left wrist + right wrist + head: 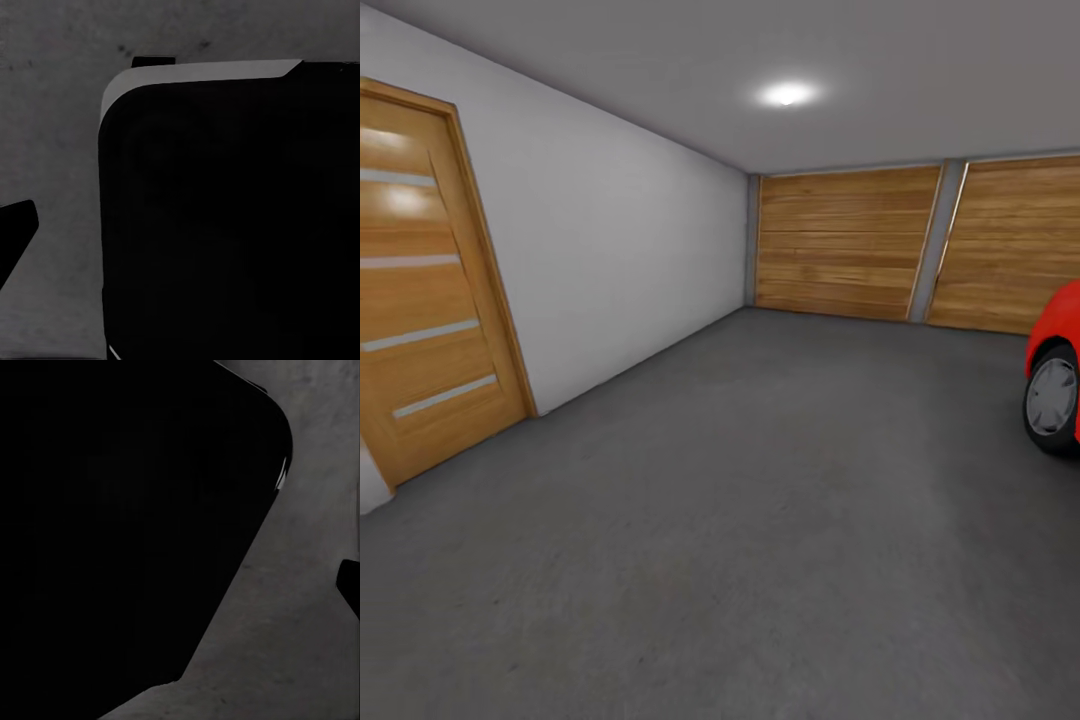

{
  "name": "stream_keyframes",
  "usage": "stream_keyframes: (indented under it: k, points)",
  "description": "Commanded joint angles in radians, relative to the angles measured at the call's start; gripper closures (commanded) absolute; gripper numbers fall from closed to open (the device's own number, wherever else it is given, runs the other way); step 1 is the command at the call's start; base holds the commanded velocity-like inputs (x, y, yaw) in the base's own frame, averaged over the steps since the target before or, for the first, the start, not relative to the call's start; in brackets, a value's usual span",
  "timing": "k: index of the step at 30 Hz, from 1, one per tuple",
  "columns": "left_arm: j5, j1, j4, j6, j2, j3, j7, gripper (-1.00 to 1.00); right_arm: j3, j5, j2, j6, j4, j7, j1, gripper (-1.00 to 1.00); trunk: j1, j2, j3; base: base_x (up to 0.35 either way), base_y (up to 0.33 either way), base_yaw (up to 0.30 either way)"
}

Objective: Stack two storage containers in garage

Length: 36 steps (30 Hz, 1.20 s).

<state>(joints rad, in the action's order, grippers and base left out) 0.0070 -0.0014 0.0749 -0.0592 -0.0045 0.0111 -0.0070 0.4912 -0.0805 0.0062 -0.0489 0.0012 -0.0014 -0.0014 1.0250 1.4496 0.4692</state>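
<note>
Head view looks into the garage (780,300), a bare room with pale walls and a single round ceiling light (788,94). The floor (740,520) is dark grey speckled concrete and runs from the near edge to the far wall. On the left wall stands a wooden door (430,280) with pale horizontal strips. Two wide wooden plank doors (847,243) close the far wall, with a grey post between them. At the right edge the front of a red car (1060,345) pokes in, one dark tyre with a grey hubcap touching the concrete.

Left wrist view looks down onto the same speckled concrete (52,135). A large black rounded body of the robot (225,225) covers most of the picture, with a lighter grey band along one edge. A dark pointed piece, perhaps a fingertip (16,225), cuts in at one border; whether the left pincer is apart or together cannot be told.

Right wrist view shows a similar black rounded mass (127,525) over the grey concrete (300,630), which suggests this arm hangs low beside the robot's body. A small dark piece (350,581) sits at the border; the right pincer's state cannot be told either.
</note>
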Motion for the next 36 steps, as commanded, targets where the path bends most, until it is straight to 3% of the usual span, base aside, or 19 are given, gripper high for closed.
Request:
stream_keyframes:
  k: [1,29,36]
  points:
    - [0.001,0.0,0.0,-0.002,0.0,0.001,-0.001,-1.0,0.007,-0.008,0.0,-0.004,0.0,0.0,0.0,-1.0,0.0,0.0,0.001,0.0,0.0,0.274]
    - [0.001,0.0,0.0,-0.002,0.0,0.001,-0.001,-1.0,0.007,-0.009,-0.001,-0.013,0.0,0.0,0.0,-1.0,0.0,0.0,0.001,0.001,0.0,0.274]
    - [0.001,0.0,0.0,-0.001,0.001,-0.002,-0.001,-1.0,0.007,-0.009,-0.006,-0.013,0.0,0.001,0.0,-1.0,0.0,0.0,0.001,0.255,0.0,0.098]
